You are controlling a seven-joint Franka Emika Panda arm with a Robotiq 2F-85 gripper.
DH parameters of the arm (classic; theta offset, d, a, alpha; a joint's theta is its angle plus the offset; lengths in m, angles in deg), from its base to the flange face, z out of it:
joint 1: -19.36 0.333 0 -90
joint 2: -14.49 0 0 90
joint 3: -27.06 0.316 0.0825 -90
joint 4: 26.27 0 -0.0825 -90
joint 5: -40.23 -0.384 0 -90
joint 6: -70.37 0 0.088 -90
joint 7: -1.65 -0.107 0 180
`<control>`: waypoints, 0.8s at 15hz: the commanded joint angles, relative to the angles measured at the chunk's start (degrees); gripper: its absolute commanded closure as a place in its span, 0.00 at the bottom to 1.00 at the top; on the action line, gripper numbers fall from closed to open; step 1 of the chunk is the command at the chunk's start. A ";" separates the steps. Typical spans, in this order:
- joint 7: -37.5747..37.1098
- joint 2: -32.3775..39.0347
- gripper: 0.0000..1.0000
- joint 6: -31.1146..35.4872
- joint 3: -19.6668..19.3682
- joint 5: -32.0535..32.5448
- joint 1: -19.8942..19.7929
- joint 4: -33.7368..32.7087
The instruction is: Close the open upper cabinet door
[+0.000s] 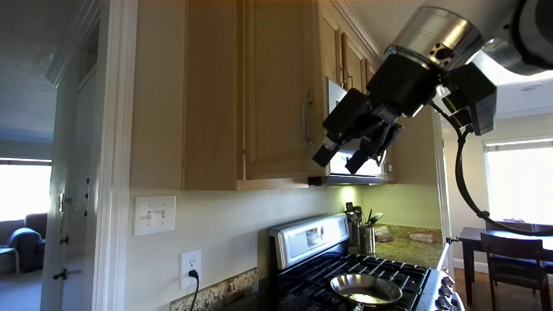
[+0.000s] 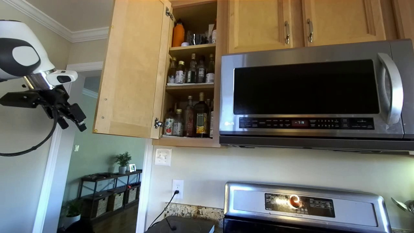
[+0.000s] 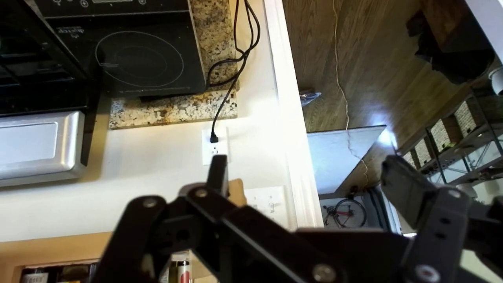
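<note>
The upper cabinet door [image 2: 132, 71] stands swung wide open, its plain inner face showing in an exterior view. Its framed outer face [image 1: 276, 86] with the slim silver bar handle [image 1: 307, 121] shows in an exterior view. My gripper [image 1: 339, 162] is open and empty, fingers pointing down and forward, near the lower free edge of the door. In an exterior view the gripper [image 2: 72, 124] appears just beyond that edge. In the wrist view the fingers [image 3: 308, 173] are wide apart, and a lower door corner [image 3: 236, 192] shows beside the left finger. Whether they touch cannot be told.
The open cabinet holds several bottles [image 2: 194, 119] on shelves. A stainless microwave [image 2: 304, 90] hangs beside it. Below are the stove with a pan [image 1: 365, 288] and a black cooktop [image 3: 145, 59]. A white door frame [image 1: 114, 155] stands beyond the cabinet.
</note>
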State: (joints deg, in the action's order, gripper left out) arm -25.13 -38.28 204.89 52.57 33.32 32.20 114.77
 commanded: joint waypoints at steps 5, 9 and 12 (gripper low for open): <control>-0.62 -3.39 0.00 -1.54 0.38 4.30 -6.65 -0.34; -0.31 -2.26 0.00 0.36 0.04 4.78 -10.04 -0.39; 0.08 -1.14 0.00 2.10 0.00 4.61 -11.28 -0.48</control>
State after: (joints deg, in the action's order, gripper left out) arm -25.16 -40.44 205.44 52.95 36.79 22.06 114.70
